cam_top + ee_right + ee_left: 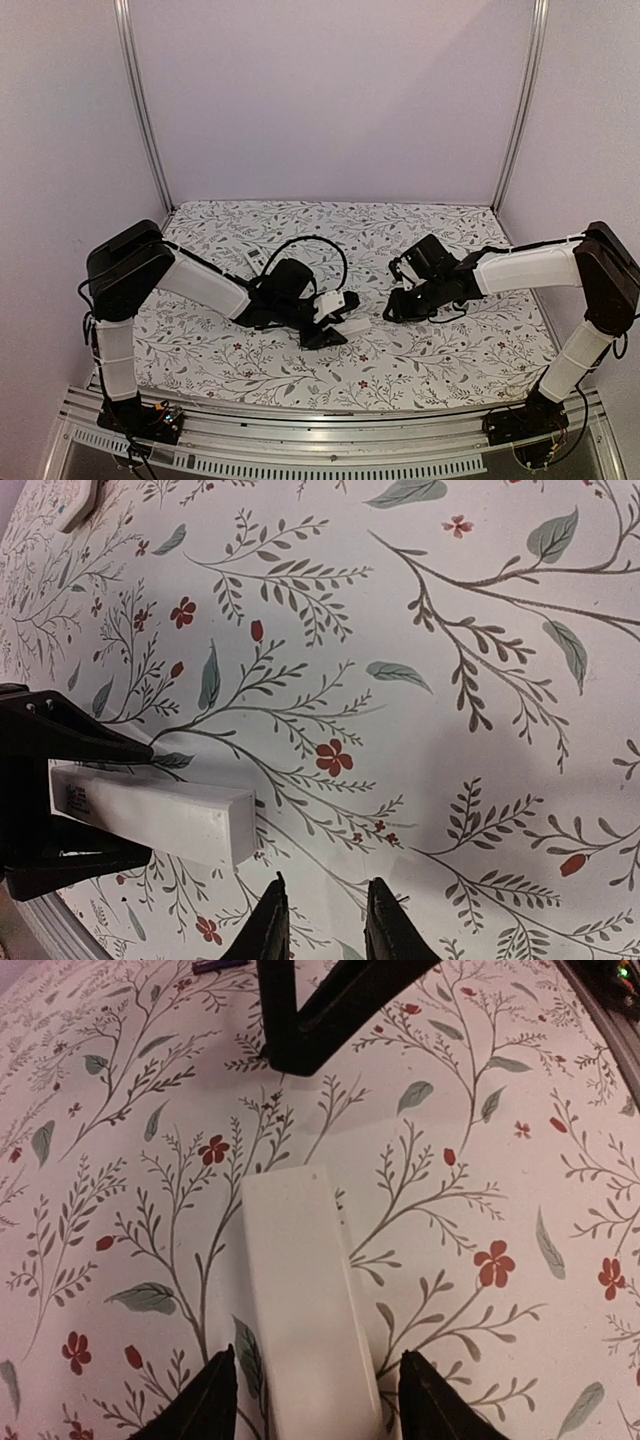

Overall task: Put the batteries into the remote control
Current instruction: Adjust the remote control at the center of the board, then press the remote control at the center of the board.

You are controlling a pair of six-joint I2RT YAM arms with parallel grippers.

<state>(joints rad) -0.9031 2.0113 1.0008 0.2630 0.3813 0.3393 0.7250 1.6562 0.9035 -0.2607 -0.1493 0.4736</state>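
Observation:
A plain white bar lies flat on the flowered cloth, near the table's middle (352, 325). My left gripper (318, 1355) is open and straddles its near end, with a gap on each side of the bar. My right gripper (322, 885) is open a little with nothing between its fingers. It hovers low over the cloth just beyond the bar's far end (230, 825). A slim dark thing (220, 965) shows at the top edge of the left wrist view; I cannot tell whether it is one of the batteries.
The remote control, a small white flat piece (80, 505), lies on the cloth farther back, also visible behind the left arm (253, 260). The flowered cloth (450, 350) covers the table. Walls and metal posts close in the back and sides.

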